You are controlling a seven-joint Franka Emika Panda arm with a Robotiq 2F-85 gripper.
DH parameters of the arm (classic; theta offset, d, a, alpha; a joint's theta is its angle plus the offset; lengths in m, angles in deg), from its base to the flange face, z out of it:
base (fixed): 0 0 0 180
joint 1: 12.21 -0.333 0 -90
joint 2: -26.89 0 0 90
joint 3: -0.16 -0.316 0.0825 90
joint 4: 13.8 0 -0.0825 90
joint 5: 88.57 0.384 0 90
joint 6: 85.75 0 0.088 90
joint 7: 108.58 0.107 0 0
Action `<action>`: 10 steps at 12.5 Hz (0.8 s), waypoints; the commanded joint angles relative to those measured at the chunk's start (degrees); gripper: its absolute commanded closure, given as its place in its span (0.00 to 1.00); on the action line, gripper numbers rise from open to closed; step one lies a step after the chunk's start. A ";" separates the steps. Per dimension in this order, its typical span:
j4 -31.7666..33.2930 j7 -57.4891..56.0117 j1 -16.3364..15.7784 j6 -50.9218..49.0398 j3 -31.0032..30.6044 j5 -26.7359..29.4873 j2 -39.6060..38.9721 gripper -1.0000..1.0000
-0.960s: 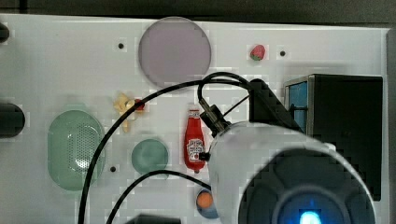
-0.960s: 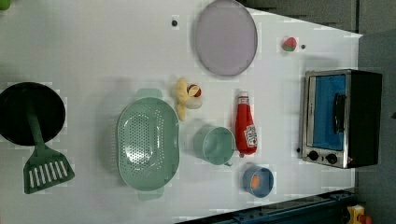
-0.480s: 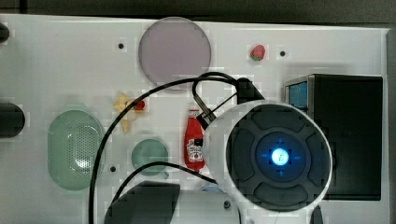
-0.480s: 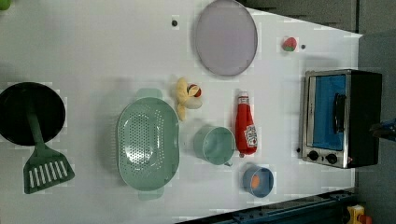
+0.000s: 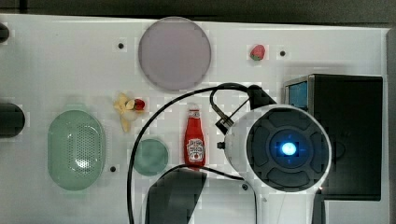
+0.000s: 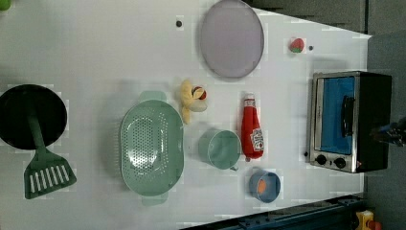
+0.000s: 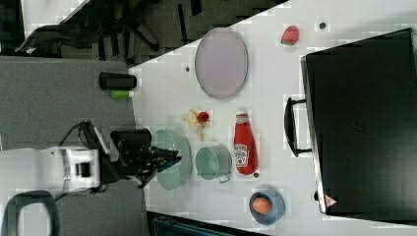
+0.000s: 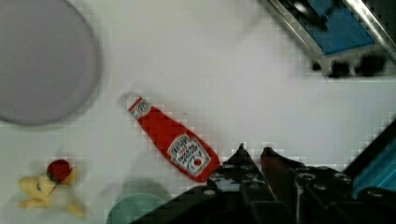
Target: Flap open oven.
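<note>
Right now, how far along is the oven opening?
Nothing looks done: the oven door sits flush against its frame, and its black bar handle is untouched. In hand: the hand hangs above the table near the ketchup bottle, apart from the oven. Left: reach the handle, then flap the door down.

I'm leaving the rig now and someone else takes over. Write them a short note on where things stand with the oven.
Gripper: fingertips close together, holding nothing, up above the table near the ketchup bottle.
Oven: at the table's edge on the left view's right; its blue glass door is shut, and the handle is untouched.
Done: nothing on the oven yet.
Left: bring the gripper to the handle and flap the door open.
</note>
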State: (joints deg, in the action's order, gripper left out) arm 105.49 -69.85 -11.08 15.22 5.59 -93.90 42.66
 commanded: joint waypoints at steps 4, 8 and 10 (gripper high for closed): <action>5.65 -29.11 1.26 11.36 9.33 -0.69 -1.99 0.82; 5.64 -51.66 1.34 18.15 15.42 -0.67 -6.45 0.82; 5.64 -57.36 1.45 22.15 17.55 -0.67 -9.07 0.82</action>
State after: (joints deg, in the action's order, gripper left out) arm 111.42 -116.82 -9.28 36.34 23.80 -94.69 33.35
